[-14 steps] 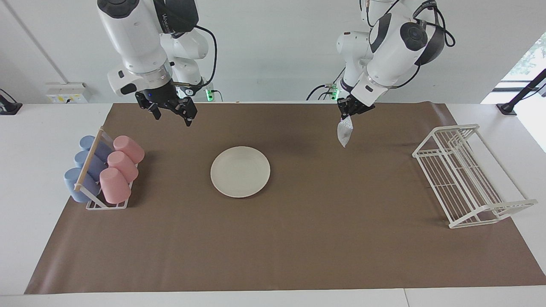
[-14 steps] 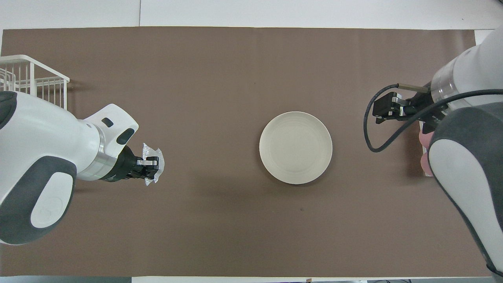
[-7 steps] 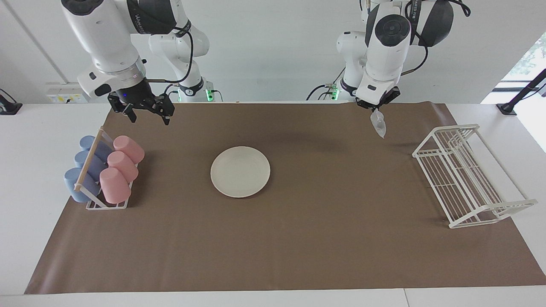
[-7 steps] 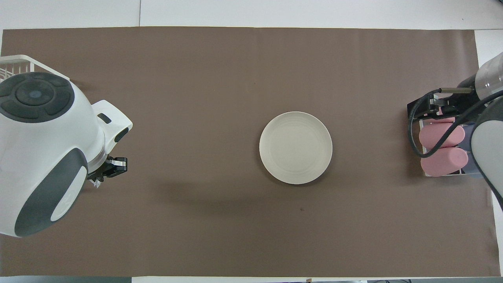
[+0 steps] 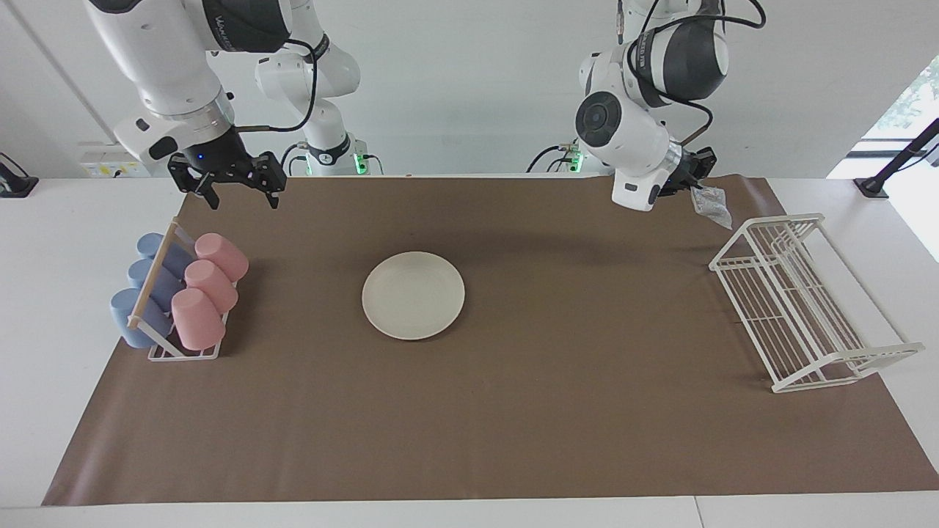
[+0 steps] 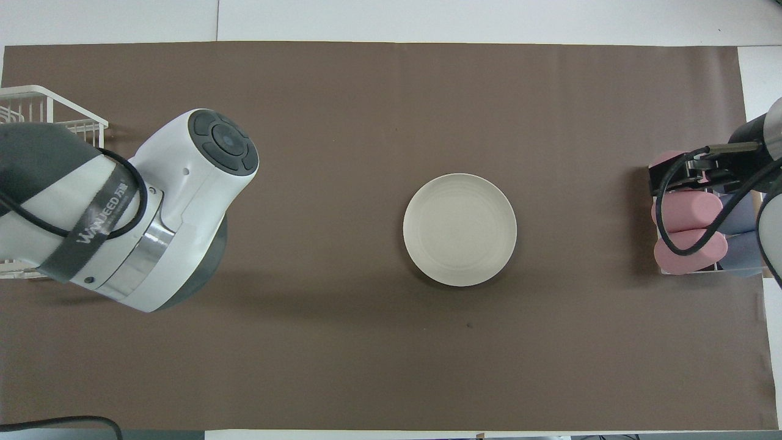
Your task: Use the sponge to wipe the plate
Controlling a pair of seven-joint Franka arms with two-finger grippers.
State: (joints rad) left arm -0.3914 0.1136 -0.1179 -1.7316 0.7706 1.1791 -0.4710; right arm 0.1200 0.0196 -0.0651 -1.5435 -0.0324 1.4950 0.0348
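The cream-white plate (image 5: 413, 295) (image 6: 459, 229) lies flat on the brown mat, about midway between the two arms, with nothing on it. My left gripper (image 5: 697, 189) is shut on the silvery-grey sponge (image 5: 714, 206), which dangles from it over the mat's corner beside the wire dish rack, well away from the plate. In the overhead view the left arm's body hides that gripper and the sponge. My right gripper (image 5: 244, 196) (image 6: 672, 178) hangs open and holds nothing, over the mat by the cup rack's end farthest from me.
A white wire dish rack (image 5: 799, 308) (image 6: 36, 116) stands at the left arm's end of the table. A rack of pink and blue cups (image 5: 176, 293) (image 6: 690, 235) stands at the right arm's end. A brown mat (image 5: 513, 411) covers the table.
The left arm has swung the sponge away from the plate, toward the dish rack. The right gripper has drifted outward toward the cup rack, still open.
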